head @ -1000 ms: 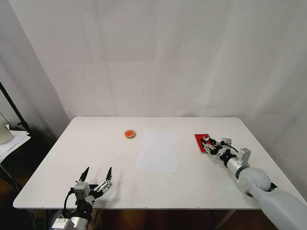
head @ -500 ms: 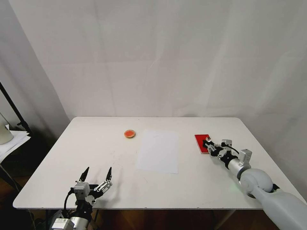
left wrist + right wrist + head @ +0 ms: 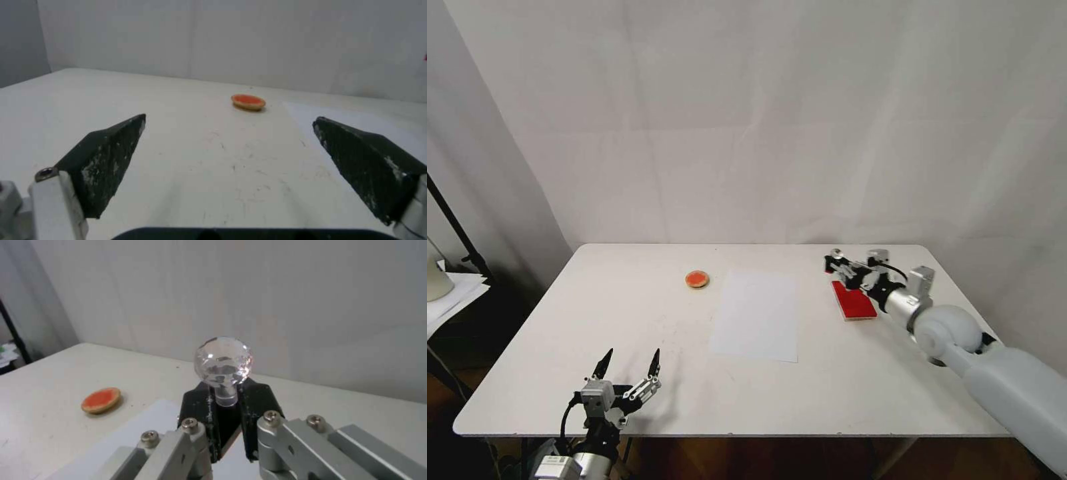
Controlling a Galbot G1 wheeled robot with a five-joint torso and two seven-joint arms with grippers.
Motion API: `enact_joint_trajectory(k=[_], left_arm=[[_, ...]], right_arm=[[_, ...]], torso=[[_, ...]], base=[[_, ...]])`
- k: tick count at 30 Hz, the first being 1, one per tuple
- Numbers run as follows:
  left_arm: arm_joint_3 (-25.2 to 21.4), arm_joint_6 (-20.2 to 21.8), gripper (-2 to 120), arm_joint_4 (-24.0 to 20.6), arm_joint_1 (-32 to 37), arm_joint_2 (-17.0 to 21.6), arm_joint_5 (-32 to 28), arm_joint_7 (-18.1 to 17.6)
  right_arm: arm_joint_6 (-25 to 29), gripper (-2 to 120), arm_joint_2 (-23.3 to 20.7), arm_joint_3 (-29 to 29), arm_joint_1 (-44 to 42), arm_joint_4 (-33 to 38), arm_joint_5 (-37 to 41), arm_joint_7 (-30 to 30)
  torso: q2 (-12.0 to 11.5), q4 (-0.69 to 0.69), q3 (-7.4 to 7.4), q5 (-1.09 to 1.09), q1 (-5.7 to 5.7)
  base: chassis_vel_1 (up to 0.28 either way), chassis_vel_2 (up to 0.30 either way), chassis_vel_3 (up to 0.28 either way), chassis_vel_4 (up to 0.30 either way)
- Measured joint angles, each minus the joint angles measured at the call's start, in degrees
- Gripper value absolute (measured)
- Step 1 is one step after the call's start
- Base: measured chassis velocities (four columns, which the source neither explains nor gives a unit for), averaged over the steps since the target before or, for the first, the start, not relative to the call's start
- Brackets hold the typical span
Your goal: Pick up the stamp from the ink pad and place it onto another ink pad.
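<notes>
A: Where is the stamp (image 3: 836,254) sitting at this moment?

B: It is hanging in the air, clear of the red ink pad (image 3: 854,300), just above that pad's far end on the right side of the table (image 3: 627,313). The right gripper (image 3: 834,262) is gripping it, its black fingers (image 3: 202,406) clamped on the stem under the clear faceted knob.

A: And the round ink pad (image 3: 697,279)?

B: It is lying well to the left, beyond the sheet of white paper (image 3: 756,315), which is lying between the two pads. Nothing is touching it.

A: What is the left gripper (image 3: 628,360) doing?

B: It is waiting over the near left edge of the table, with its dark fingers (image 3: 104,160) spread wide apart and holding nothing.
</notes>
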Motion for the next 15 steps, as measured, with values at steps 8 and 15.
enact_joint_trajectory(k=[8, 15], left_arm=[[0.0, 0.0, 100, 0.0, 0.0, 0.0, 0.0, 0.0], [0.0, 0.0, 100, 0.0, 0.0, 0.0, 0.0, 0.0]], right_arm=[[0.0, 9, 10.5, -13.8, 8.2, -11.4, -4.5, -0.7], [-0.5, 9, 12.3, -16.1, 8.6, -13.7, -4.8, -0.7]], torso=[[0.0, 0.01, 0.01, 0.01, 0.00], [0.0, -0.01, 0.00, 0.02, 0.00]], base=[[0.000, 0.000, 0.000, 0.000], [0.000, 0.000, 0.000, 0.000]])
